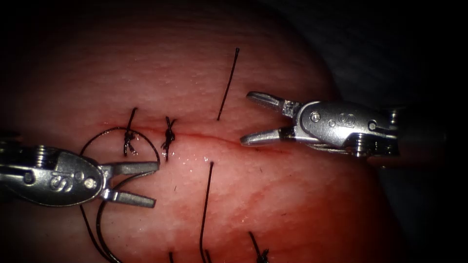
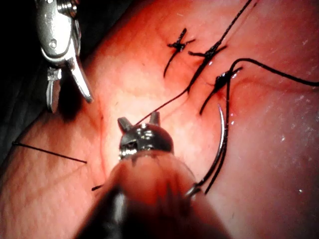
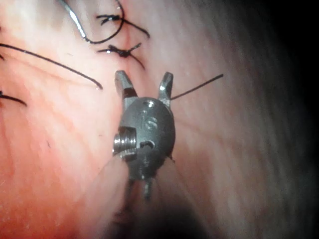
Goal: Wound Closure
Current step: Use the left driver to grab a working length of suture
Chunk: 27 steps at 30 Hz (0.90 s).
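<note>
Both claws are gaping, gripping nothing: the left claw (image 1: 148, 184) is hovering at the cut's (image 1: 214, 139) left end, the right claw (image 1: 248, 117) at its right. The needle (image 2: 221, 142) is lying loose on the tissue (image 1: 302, 204) beside the left claw, thread (image 1: 114, 130) looping round it.

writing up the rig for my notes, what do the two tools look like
Both match: the left tool and right tool are silver metal, each with two slim tapered jaws on a rounded clevis with rivets, a screw-like pin and a stamped mark. The right tool's shaft looks dark.
</note>
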Motion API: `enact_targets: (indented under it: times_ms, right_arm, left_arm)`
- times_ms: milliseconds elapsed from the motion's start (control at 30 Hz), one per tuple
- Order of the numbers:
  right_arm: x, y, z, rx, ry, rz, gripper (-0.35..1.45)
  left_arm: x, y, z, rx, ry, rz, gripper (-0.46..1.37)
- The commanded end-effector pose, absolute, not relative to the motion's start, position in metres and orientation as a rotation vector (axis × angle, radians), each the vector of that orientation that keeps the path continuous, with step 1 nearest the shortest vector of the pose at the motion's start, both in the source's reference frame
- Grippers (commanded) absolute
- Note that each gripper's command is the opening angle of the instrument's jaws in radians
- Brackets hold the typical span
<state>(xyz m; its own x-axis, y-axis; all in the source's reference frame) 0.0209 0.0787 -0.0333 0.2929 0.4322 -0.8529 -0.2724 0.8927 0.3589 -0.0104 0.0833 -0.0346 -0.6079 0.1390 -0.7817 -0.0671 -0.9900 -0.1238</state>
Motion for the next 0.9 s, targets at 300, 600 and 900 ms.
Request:
enact_targets:
  times_ms: [300, 600, 900]
  right_arm:
    - [0.0207, 0.0784, -0.0333, 0.146, 1.195, 0.476, 1.02]
    - [0.0202, 0.0778, -0.0332, 0.146, 1.199, 0.468, 0.95]
    - [0.0199, 0.0771, -0.0335, 0.132, 1.185, 0.475, 0.95]
  left_arm:
    - [-0.0129, 0.0817, -0.0332, -1.44, 0.002, 2.833, 0.42]
    - [-0.0138, 0.0806, -0.0312, -1.482, 0.063, 2.883, 0.42]
    - [-0.0159, 0.0792, -0.0296, -1.526, 0.099, 2.903, 0.33]
